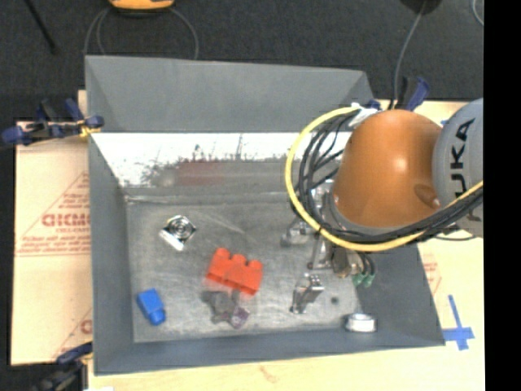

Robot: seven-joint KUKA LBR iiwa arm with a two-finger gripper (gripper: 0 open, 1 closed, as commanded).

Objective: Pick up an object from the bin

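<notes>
My gripper (305,293) hangs low over the bin floor right of the middle, under the arm's orange cover, with nothing seen in it. An orange-red toy brick (234,271) lies to its left, a short gap away. Just below the brick sits a small grey and purple piece (229,313). A small round silver cap (359,323) rests near the bin's front right corner, below and right of the gripper.
A blue block (151,306) lies at the front left of the bin. A shiny silver and white piece (177,232) sits at the left, farther back. The arm and its cables cover the bin's right side.
</notes>
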